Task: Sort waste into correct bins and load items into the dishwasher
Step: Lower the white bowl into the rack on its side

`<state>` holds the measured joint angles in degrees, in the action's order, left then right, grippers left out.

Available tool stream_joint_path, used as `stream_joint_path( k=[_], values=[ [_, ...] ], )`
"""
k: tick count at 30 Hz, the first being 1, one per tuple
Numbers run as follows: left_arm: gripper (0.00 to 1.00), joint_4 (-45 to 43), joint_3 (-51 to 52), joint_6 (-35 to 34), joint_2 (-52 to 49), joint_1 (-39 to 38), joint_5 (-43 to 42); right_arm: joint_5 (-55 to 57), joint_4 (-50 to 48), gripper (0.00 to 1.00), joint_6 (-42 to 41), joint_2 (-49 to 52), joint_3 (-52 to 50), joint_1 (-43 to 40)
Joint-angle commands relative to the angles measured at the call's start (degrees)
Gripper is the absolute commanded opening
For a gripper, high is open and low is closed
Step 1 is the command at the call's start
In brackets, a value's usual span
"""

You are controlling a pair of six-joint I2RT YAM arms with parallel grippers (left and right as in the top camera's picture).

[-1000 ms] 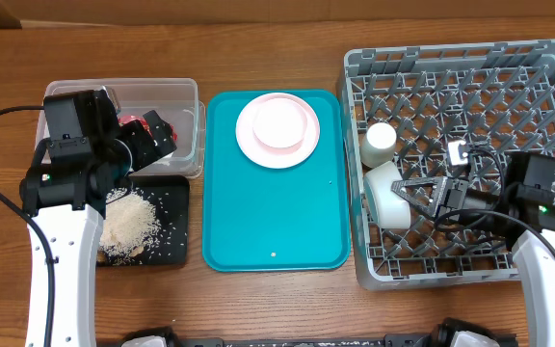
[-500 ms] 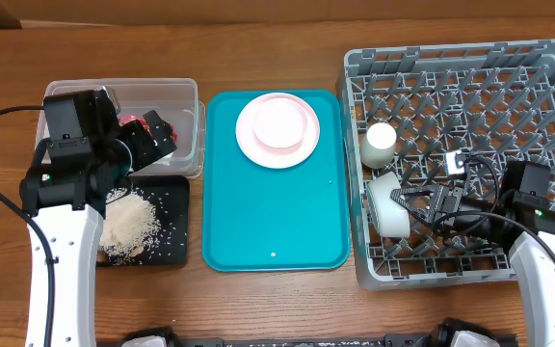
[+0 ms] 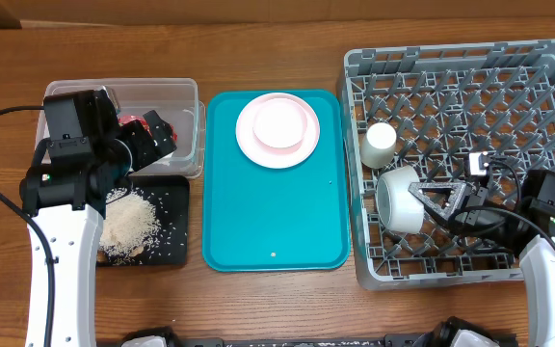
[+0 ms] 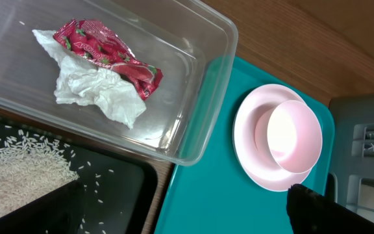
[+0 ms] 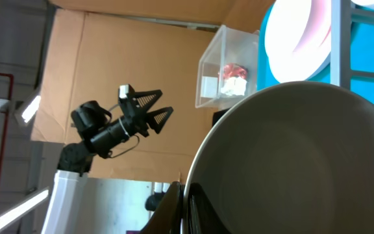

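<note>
Right end effector (image 3: 439,198) clamped on the rim of the bowl (image 3: 396,200), which is tipped on edge inside the rack (image 3: 547,58) at the right edge of the table (image 3: 258,39).

Toward the near-left corner, the rice (image 3: 128,226) lies heaped in the black tray (image 3: 176,241). Behind it, the left end effector (image 3: 154,137) hangs over the clear tub (image 3: 193,96), fingers apart and empty, and the red wrapper (image 4: 106,55) and napkin (image 4: 93,91) sit inside the tub. At mid-table, the far end of the teal tray (image 3: 277,222) holds the stacked pink dishes (image 3: 277,130), not yet loaded. The cup (image 3: 380,143) stands in the rack just beyond the bowl. Sorting looks done; the bowl needs seating and the pink dishes are left.
</note>
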<state>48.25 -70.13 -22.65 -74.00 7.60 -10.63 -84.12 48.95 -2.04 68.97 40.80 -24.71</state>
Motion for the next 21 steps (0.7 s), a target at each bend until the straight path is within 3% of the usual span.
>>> stream_joint_path(
  k=[1, 15, 21],
  values=[
    [1.0, -0.07, -0.44, 0.59, 0.5, -0.09, 0.55, -2.73, 0.35, 0.04, -0.52, 0.07, -0.48, -0.17],
    [1.0, -0.07, -0.44, 0.59, 0.5, -0.09, 0.55, -1.18, -1.38, 0.04, 0.55, 0.07, -6.97, -0.17],
    [1.0, -0.07, -0.44, 0.59, 0.5, -0.09, 0.55, 12.5, -7.15, 0.04, 0.52, 0.07, -6.97, -0.17]
  ],
)
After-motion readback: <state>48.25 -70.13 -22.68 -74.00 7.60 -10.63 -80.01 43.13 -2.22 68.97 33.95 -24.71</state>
